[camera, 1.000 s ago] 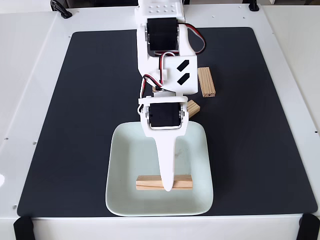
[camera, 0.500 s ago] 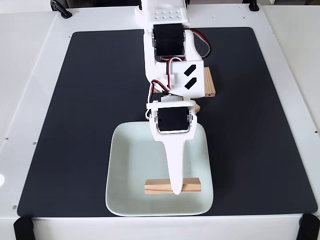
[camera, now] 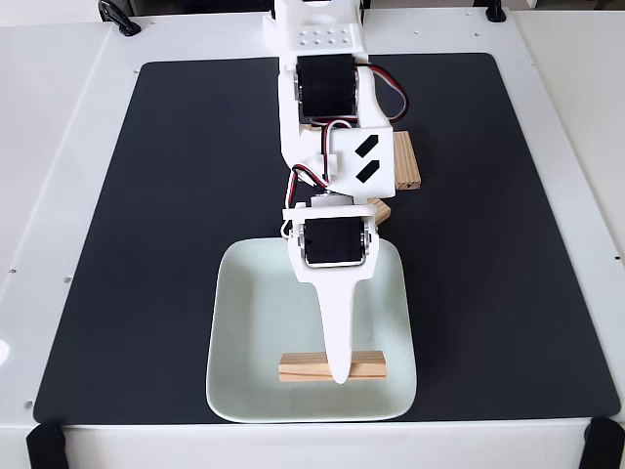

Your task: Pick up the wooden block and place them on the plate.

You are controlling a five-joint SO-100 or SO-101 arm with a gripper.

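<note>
In the fixed view a light-wood wooden block (camera: 366, 365) lies crosswise over the near part of the pale mint plate (camera: 254, 322). My white gripper (camera: 335, 372) reaches down over the plate, its long finger covering the block's middle, shut on the block. Whether the block rests on the plate surface or hangs just above it cannot be told from above. A second wooden block (camera: 408, 162) lies on the black mat to the right of the arm, partly hidden by it. The corner of a third block (camera: 380, 210) peeks out beside the wrist, just behind the plate's far rim.
The black mat (camera: 176, 195) covers most of the white table, with open room on its left and right sides. The arm's body (camera: 332, 88) stretches from the far edge down the middle. Black clamps sit at the near corners.
The gripper and the block in it shifted right over the plate, then slightly back left. The two blocks on the mat stayed put.
</note>
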